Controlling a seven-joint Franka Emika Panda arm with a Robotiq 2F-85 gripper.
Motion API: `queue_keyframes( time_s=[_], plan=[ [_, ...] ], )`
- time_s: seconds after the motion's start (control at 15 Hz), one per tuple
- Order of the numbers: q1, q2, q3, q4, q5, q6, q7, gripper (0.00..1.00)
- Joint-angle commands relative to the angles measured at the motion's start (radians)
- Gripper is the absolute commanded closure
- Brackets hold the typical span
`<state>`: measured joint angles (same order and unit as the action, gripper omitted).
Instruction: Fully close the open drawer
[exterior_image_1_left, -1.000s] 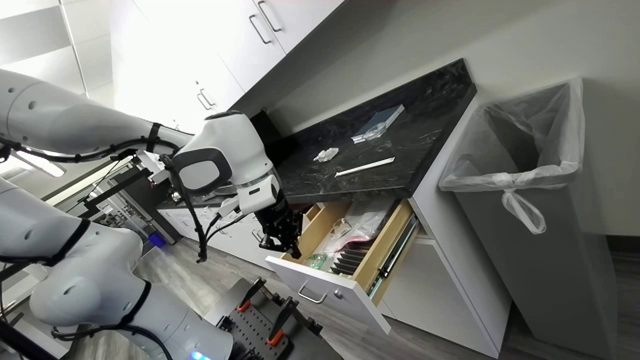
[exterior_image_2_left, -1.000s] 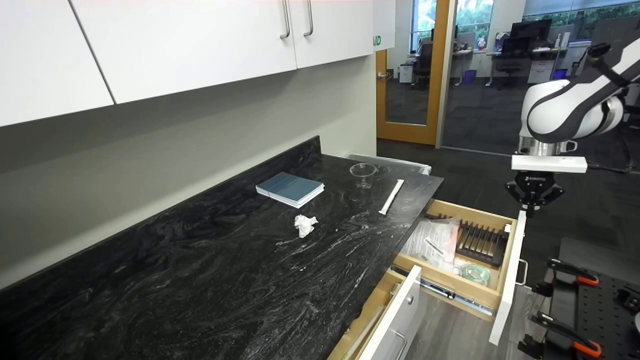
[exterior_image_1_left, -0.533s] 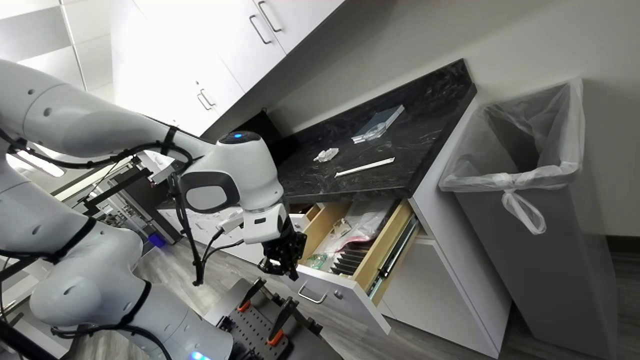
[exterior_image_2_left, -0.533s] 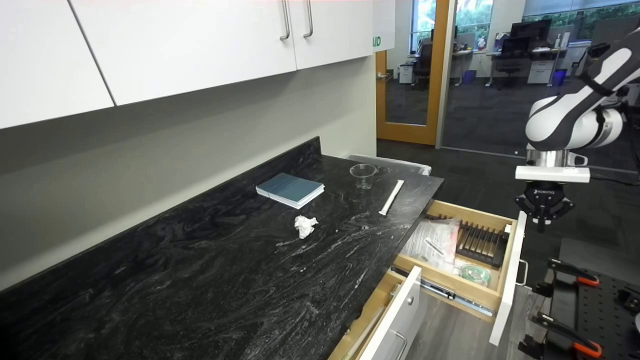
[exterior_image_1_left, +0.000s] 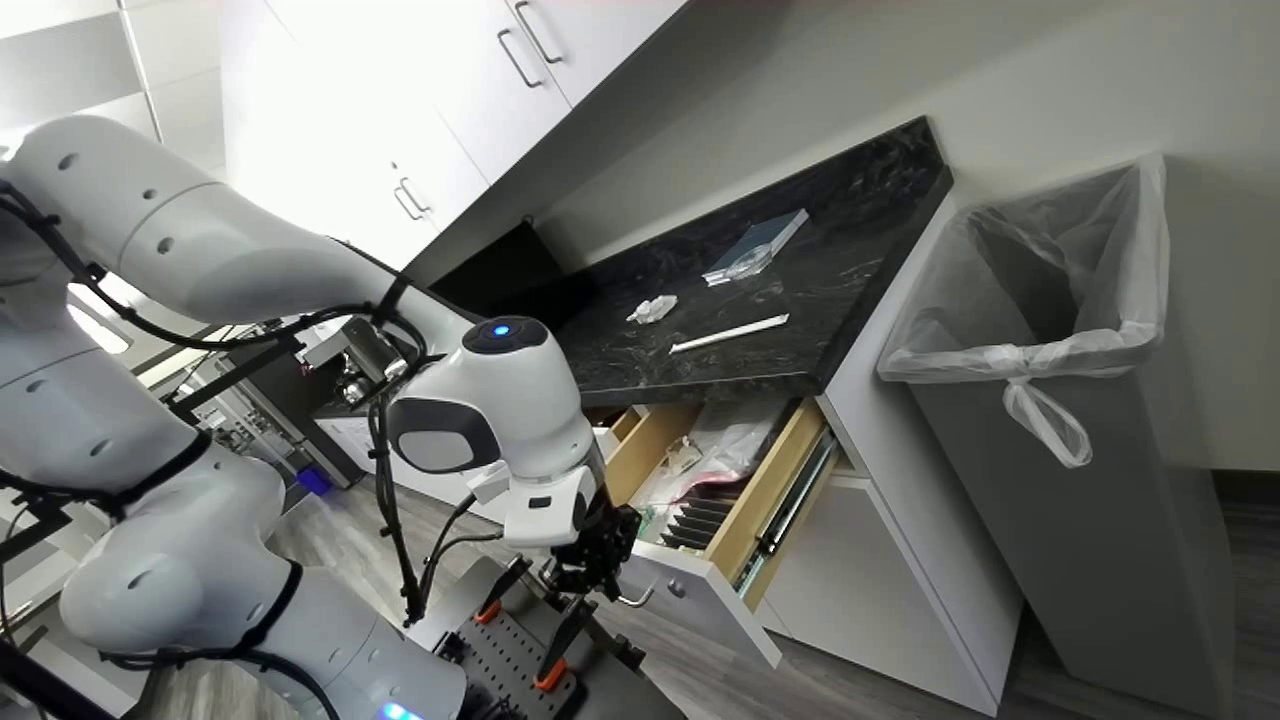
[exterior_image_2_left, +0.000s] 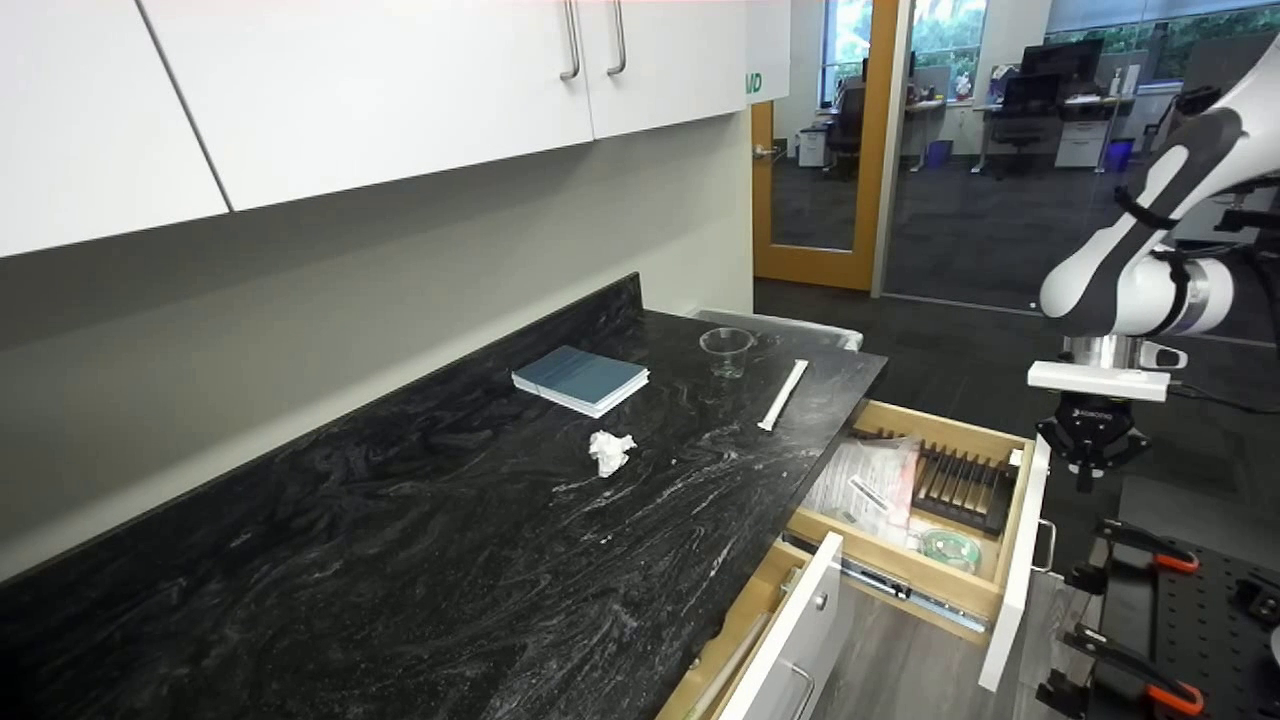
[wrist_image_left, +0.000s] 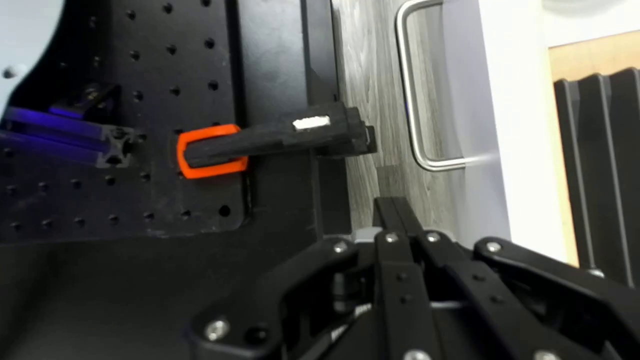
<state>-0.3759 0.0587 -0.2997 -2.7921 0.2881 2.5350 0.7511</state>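
Drawer (exterior_image_1_left: 708, 614): open, unmoved, seen at lower centre in an exterior view. Gripper (wrist_image_left: 392, 201): tips together, nothing held, lower centre of the wrist view; has just been lowered to the drawer's outer side, whereby a closing push is presumably prepared.

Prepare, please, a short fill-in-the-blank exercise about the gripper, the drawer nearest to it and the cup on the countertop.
The drawer nearest the gripper stands ____, not closed.
With its jaws together, the gripper is ____.
The gripper is ____ the drawer, not inside it.
On the countertop, the clear cup stands ____, not overturned.
Missing words: open; shut; outside; upright.
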Motion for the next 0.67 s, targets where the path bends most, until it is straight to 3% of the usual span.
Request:
queue_keyframes(
  time_s=[0.0, 0.2, 0.6],
  plan=[
    [0.028, 0.072, 0.019, 0.000, 0.218, 0.172, -0.143, 1.00],
    [-0.011, 0.088, 0.109, 0.000, 0.487, 0.276, -0.367, 1.00],
    [-0.049, 0.030, 0.275, 0.004, 1.016, 0.371, -0.869, 1.00]
  ],
)
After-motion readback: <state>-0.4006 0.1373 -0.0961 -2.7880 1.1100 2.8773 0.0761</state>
